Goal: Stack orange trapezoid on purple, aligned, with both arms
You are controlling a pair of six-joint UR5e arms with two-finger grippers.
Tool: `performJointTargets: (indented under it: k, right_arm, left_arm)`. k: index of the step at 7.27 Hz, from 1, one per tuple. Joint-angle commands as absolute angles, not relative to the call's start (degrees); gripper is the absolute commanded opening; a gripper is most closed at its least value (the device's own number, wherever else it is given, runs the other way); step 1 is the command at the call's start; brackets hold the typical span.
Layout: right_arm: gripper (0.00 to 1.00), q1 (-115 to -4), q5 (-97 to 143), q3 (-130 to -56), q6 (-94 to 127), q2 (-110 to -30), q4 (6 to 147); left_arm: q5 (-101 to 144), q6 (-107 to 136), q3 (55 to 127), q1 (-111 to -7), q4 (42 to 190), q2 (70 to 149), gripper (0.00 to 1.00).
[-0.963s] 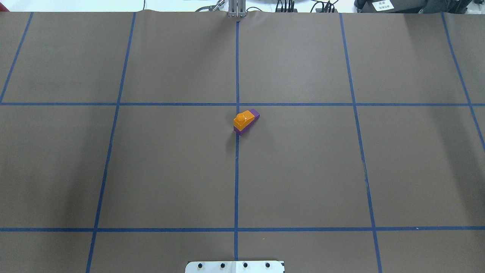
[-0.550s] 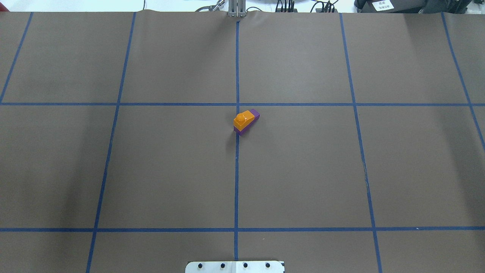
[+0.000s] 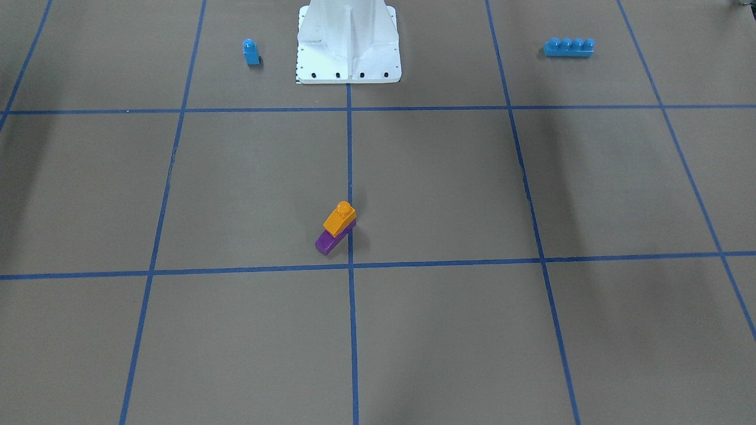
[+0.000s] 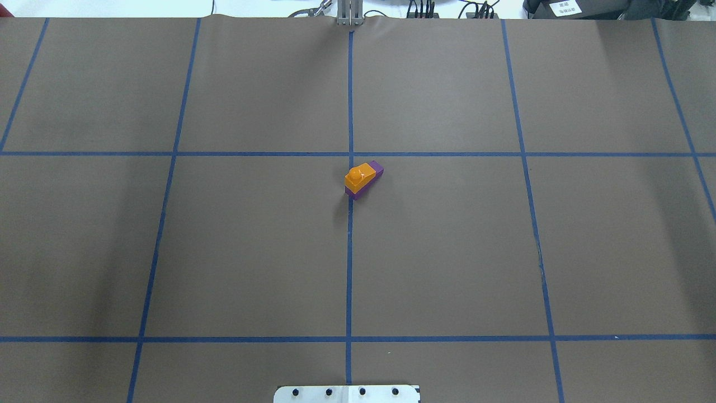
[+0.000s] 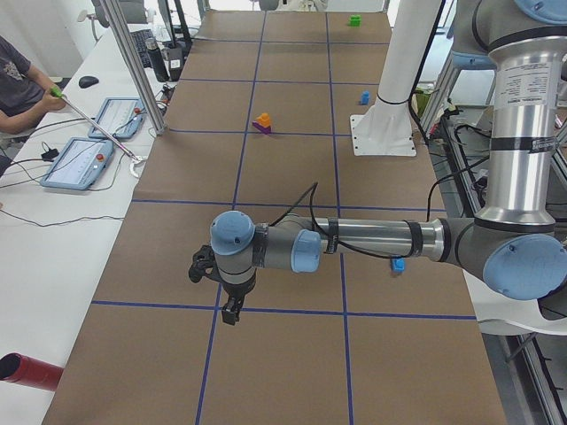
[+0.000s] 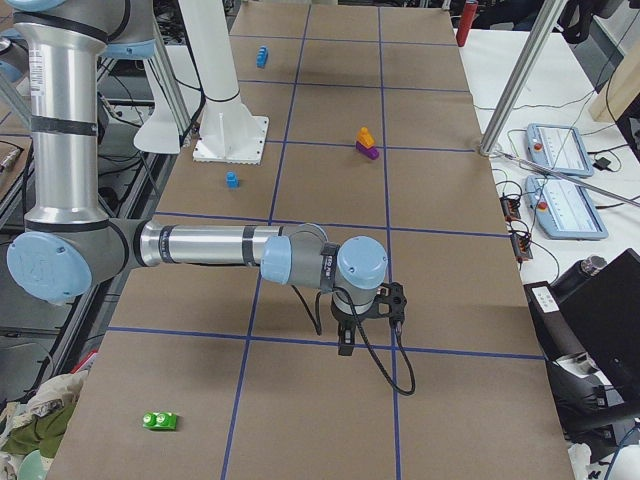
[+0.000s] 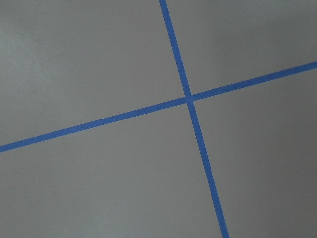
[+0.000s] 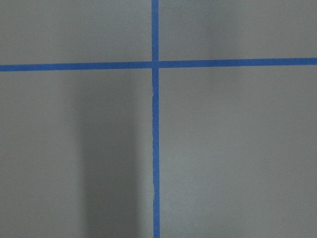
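Note:
The orange trapezoid (image 4: 359, 175) sits on top of the purple brick (image 4: 376, 167) near the table's middle, stud up; the purple's far end shows beyond it. The stack also shows in the front view, orange (image 3: 339, 218) over purple (image 3: 326, 242). Neither gripper touches it. My left gripper (image 5: 231, 312) hangs over the table far from the stack, seen only in the left side view. My right gripper (image 6: 346, 343) hangs likewise at the other end, seen only in the right side view. I cannot tell whether either is open or shut. Both wrist views show only taped table.
A small blue single-stud brick (image 3: 251, 51) and a long blue four-stud brick (image 3: 569, 46) lie on either side of the white robot base (image 3: 348, 65). A green brick (image 6: 159, 420) lies at the table's right end. Operator tablets (image 5: 84, 164) sit beyond the far edge.

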State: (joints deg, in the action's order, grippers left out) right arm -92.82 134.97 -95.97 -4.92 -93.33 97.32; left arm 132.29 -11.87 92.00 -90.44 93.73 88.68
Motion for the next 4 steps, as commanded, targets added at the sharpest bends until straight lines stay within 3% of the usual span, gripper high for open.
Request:
performJointTargets:
  k: [1,4]
  right_arm:
    - [1.00,-92.8,133.5,-94.5,-4.5,-93.4,93.2]
    - [1.00,-92.7,134.0,-93.9,-4.2,-93.3,93.3]
  left_arm:
    - [132.3,-11.9,91.9,-90.4,93.7,88.7,1.00]
    - [132.3,-11.9,91.9,-90.4,93.7,88.8,1.00]
